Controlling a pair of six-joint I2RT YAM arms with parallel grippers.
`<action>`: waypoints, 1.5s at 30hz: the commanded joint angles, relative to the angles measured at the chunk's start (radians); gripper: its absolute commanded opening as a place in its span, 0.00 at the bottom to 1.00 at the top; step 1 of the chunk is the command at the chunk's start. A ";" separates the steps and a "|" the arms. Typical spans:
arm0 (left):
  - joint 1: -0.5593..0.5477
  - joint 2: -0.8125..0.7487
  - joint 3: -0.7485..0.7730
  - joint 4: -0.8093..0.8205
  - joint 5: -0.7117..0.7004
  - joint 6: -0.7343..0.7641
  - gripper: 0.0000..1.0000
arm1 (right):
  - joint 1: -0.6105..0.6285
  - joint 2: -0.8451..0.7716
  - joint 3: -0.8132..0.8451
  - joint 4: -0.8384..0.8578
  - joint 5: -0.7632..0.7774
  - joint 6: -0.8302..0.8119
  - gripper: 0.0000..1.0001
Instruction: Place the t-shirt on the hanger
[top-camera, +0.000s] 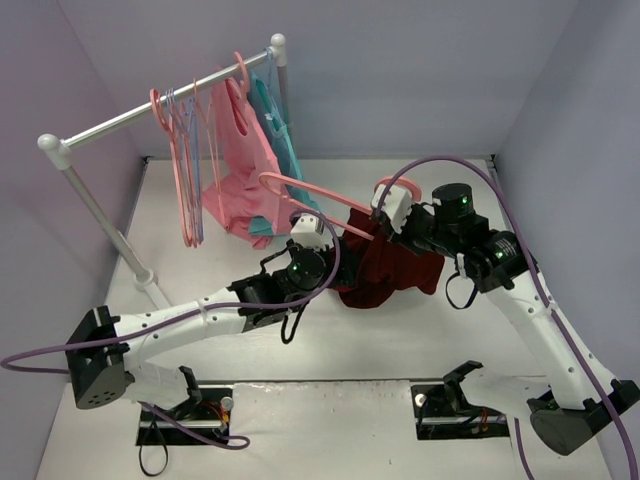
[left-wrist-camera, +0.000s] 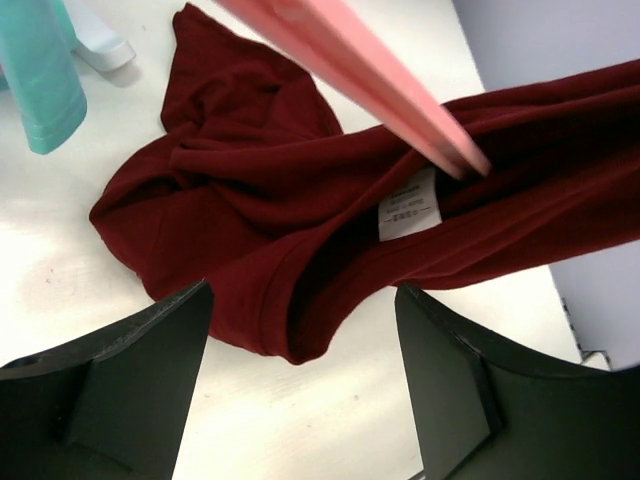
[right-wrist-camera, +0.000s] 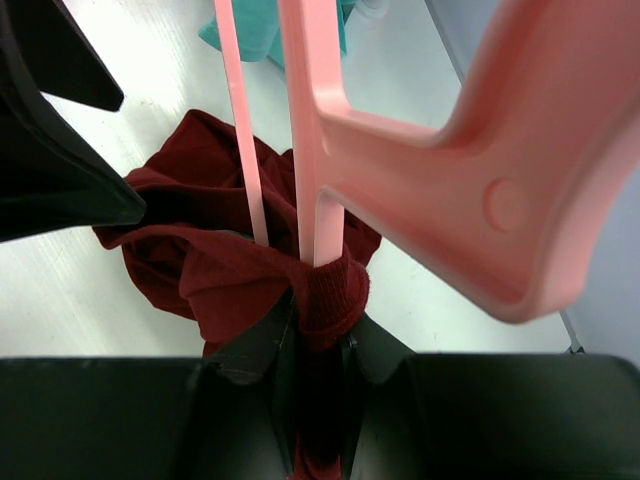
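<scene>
The dark maroon t-shirt (top-camera: 392, 268) hangs in a bunch from my right gripper (top-camera: 379, 232) down onto the table. That gripper (right-wrist-camera: 320, 322) is shut on the shirt's ribbed collar, pinched around one arm of the salmon-pink hanger (right-wrist-camera: 500, 150). The hanger (top-camera: 310, 198) slants up and left from the shirt. In the left wrist view the hanger's arm (left-wrist-camera: 350, 60) enters the neck opening beside the white label (left-wrist-camera: 409, 209) of the t-shirt (left-wrist-camera: 250, 190). My left gripper (top-camera: 322, 243) is open and empty just left of the shirt, its fingers (left-wrist-camera: 150, 350) above the table.
A clothes rack (top-camera: 150, 110) stands at the back left with several thin hangers (top-camera: 185, 170), a pink garment (top-camera: 235, 160) and a teal garment (top-camera: 270, 115). The teal garment (left-wrist-camera: 40, 80) and the rack's white foot (left-wrist-camera: 100, 45) show in the left wrist view.
</scene>
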 joint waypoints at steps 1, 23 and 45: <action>-0.005 0.033 0.051 0.072 -0.005 -0.001 0.69 | -0.008 -0.018 0.027 0.071 0.009 0.006 0.00; 0.041 0.189 0.057 0.005 -0.027 0.061 0.02 | -0.012 -0.029 0.027 0.071 0.025 0.008 0.00; 0.487 0.022 0.610 -0.502 0.137 0.594 0.00 | -0.009 -0.065 0.017 0.016 -0.027 -0.002 0.00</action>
